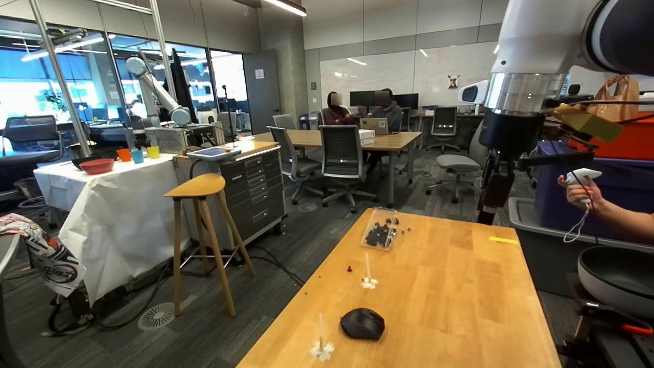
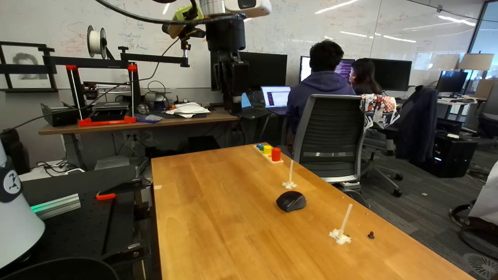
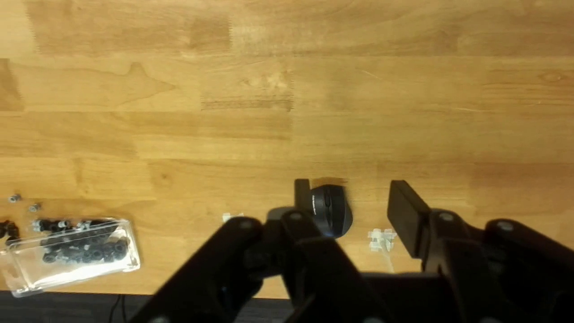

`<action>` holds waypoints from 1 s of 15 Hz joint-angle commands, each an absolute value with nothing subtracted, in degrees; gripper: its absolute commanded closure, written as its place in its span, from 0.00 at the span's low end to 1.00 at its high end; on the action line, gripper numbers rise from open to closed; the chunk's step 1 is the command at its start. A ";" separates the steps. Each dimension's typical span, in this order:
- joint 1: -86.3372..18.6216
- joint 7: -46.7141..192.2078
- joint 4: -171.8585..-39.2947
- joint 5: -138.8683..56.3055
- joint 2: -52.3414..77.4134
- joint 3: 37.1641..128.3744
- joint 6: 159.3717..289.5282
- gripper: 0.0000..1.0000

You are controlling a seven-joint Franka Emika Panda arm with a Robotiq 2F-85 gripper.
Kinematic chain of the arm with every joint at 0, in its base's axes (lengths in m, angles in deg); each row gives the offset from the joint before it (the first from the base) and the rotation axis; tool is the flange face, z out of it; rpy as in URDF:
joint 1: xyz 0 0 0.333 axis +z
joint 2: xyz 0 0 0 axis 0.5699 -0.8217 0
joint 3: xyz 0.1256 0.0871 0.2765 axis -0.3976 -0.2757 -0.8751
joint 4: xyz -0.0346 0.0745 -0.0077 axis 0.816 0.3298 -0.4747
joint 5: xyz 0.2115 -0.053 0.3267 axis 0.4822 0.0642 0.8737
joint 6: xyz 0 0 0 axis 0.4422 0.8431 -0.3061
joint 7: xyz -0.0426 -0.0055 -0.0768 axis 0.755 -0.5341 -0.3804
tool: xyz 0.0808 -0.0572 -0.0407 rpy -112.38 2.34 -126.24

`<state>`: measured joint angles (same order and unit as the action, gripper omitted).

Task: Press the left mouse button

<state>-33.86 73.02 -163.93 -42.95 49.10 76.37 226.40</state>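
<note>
A small black computer mouse (image 1: 363,324) lies on the wooden table (image 1: 449,286). It shows in both exterior views (image 2: 291,201) and in the wrist view (image 3: 336,213). In the wrist view its scroll wheel end points to the top, and the left mouse button (image 3: 319,194) is the part left of the wheel. My gripper (image 3: 352,197) is open and empty. In both exterior views it (image 1: 488,212) (image 2: 232,105) hangs above table height, well apart from the mouse,. In the wrist view the left finger covers a bit of the mouse's left side.
White pegs (image 1: 368,268) (image 1: 321,335) taped to the table stand on either side of the mouse,. A clear tray of dark bits (image 1: 379,236) lies at the table's edge. A toy with coloured rings (image 2: 271,154) sits at another edge. A person holds a white controller (image 1: 582,178).
</note>
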 commanded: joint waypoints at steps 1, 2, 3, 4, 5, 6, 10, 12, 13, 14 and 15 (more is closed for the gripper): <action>-35.19 76.20 -162.32 -45.90 50.26 74.75 224.71 0.18; -35.23 76.68 -162.23 -46.25 50.48 74.62 224.57 0.12; -35.42 77.66 -162.25 -47.00 50.83 74.23 224.38 0.03; -35.75 79.16 -162.63 -48.21 51.64 73.52 224.60 0.00; -36.52 81.80 -163.52 -50.97 52.92 72.17 225.68 0.03; -37.37 84.11 -163.76 -54.12 53.50 70.82 225.99 0.31; -41.23 92.13 -162.07 -62.65 49.50 68.44 227.57 0.47; -43.11 96.54 -160.71 -66.93 46.07 67.62 227.77 0.63; -43.66 98.70 -159.71 -68.32 44.00 67.46 227.37 0.70; -43.63 100.21 -158.63 -69.15 41.92 67.45 226.84 0.79; -43.27 101.79 -157.67 -69.69 39.89 67.42 226.38 0.85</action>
<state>-42.16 95.93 -162.24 -66.43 46.98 68.82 226.71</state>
